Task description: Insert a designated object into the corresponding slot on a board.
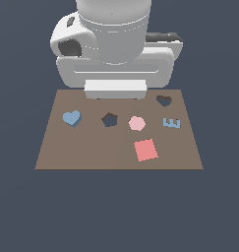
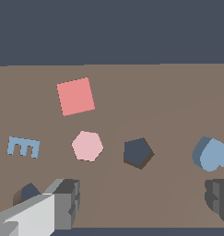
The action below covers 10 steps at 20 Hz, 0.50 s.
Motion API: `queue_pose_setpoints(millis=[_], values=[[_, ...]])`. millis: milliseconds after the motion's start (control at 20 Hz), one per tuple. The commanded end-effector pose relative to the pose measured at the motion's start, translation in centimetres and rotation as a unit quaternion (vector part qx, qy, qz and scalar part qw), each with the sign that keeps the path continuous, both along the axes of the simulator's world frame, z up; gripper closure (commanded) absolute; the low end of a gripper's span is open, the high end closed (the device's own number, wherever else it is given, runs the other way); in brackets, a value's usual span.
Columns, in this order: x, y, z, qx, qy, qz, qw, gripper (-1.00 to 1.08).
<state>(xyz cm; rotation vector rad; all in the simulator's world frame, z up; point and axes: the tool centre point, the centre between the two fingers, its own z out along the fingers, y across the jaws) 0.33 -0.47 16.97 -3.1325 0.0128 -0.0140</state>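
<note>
Exterior view. Shows the board [image 1: 57, 152] flat below the arm, with the blue heart block [image 1: 71, 117] lying on it toward the exterior view's left, well apart from the heart-shaped slot [image 1: 164, 101] near the far corner on the exterior view's right. Between them: the pentagon cutout [image 1: 109, 119], the pink hexagon [image 1: 136, 123], then the letter E piece [image 1: 171, 123]; nearer the camera, the red square [image 1: 146, 149]. Heart block: lobes toward the arm, tip toward the camera; no marked long axis, roughly as wide as tall. Slot appears to point the same way, so probably little or no rotation needed, judging from this view alone. Fingers hidden behind the arm body here.

Wrist view. Shows the gripper [image 2: 143, 203] spread wide, grasping nothing, one finger [image 2: 67, 203] and the other at the opposite edge of the frame. Blue heart block sits just beside that second finger, partly cut by the frame edge, not between the jaws. Slot partly visible behind the first finger.

Step in hand, as judged: reach for the heart block. To do well:
- Shift sideways until the block is centred between the fingers.
- Descend straight, jaws kept wide.
- Close across the two flanks below the lobes, not lobe-to-tip, for a grip less likely to twist.
- Lift clear of the hexagon and E before crossing to the slot.
</note>
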Motion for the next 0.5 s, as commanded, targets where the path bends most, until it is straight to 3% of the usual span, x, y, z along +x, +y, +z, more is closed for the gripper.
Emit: queue_pose_setpoints(millis=[0, 450], values=[[0.0, 0.0, 0.0, 0.0, 0.0, 0.0, 1.0, -0.92], [0.4, -3.3, -2.5, -0.001, 0.001, -0.061, 0.9982, -0.92]])
